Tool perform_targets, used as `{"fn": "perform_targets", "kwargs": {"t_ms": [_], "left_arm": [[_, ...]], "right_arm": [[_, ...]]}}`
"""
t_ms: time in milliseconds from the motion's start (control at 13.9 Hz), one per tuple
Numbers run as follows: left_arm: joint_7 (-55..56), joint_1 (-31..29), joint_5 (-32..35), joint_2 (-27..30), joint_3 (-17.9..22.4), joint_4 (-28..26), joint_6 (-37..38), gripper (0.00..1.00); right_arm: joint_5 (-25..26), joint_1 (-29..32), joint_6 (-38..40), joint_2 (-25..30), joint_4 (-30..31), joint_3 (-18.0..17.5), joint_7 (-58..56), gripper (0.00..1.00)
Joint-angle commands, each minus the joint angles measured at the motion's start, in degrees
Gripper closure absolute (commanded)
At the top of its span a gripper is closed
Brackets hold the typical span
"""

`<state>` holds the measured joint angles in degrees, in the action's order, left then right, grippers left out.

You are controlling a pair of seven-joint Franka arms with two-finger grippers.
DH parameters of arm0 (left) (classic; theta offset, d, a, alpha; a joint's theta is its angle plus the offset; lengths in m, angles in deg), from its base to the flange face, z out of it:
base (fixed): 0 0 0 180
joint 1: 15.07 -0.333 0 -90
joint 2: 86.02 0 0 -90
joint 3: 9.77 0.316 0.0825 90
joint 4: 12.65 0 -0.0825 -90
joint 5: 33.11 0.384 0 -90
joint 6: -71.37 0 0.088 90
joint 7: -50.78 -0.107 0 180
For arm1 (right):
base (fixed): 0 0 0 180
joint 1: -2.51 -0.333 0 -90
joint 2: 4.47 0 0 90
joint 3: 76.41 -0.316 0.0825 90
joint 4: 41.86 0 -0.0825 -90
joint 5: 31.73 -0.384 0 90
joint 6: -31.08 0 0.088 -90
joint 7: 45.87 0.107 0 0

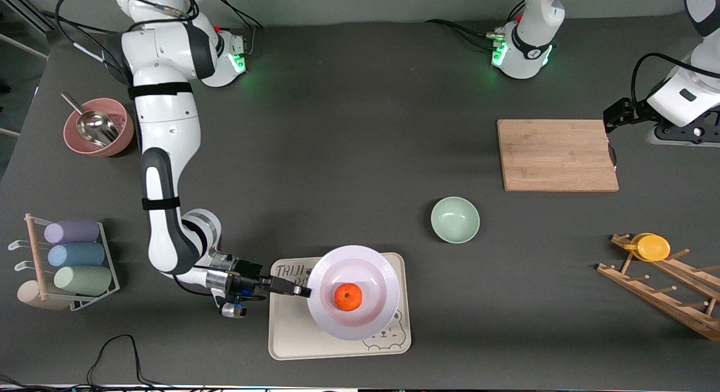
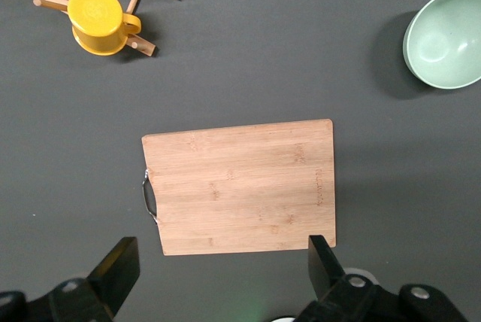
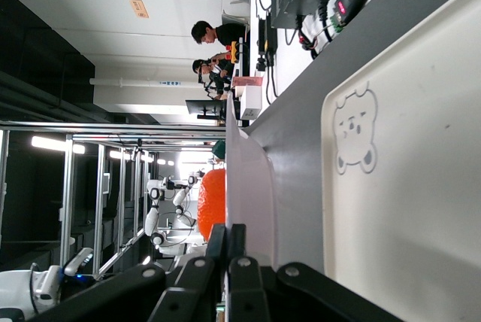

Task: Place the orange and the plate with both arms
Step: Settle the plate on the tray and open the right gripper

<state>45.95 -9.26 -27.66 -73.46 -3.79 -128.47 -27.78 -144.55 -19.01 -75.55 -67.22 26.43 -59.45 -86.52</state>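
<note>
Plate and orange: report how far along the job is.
Done: the orange sits in the plate, and the plate is over the bear-printed tray. In hand: the right end effector is shut on the plate's rim. Left: release the rim. The left end effector waits open over the cutting board.

From high up front we see everything; left wrist looks straight down on the bamboo cutting board (image 2: 240,186), at our 3 o'clock (image 1: 557,154).

I see even overhead light, soft shadows beside things on the dark table (image 1: 349,127); bright ceiling strips glare in my right wrist view.
</note>
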Motion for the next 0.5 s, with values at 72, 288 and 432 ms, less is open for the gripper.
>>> {"fn": "perform_targets", "kwargs": {"t_ms": [72,288,432], "left_arm": [[0.1,0.5,0.3,0.1,0.3,-0.4,-1.2,0.00],[0.1,0.5,0.3,0.1,0.2,-0.4,-1.2,0.00],[0.1,0.5,0.3,0.1,0.2,-0.4,-1.2,0.00]], "right_arm": [[-1.2,0.6,0.4,-3.8,-4.5,0.0,-0.2,1.00],[-1.2,0.5,-0.2,-5.2,-4.4,0.0,-3.1,1.00],[-1.2,0.5,-0.2,-6.0,-3.7,0.0,-6.1,1.00]]}}
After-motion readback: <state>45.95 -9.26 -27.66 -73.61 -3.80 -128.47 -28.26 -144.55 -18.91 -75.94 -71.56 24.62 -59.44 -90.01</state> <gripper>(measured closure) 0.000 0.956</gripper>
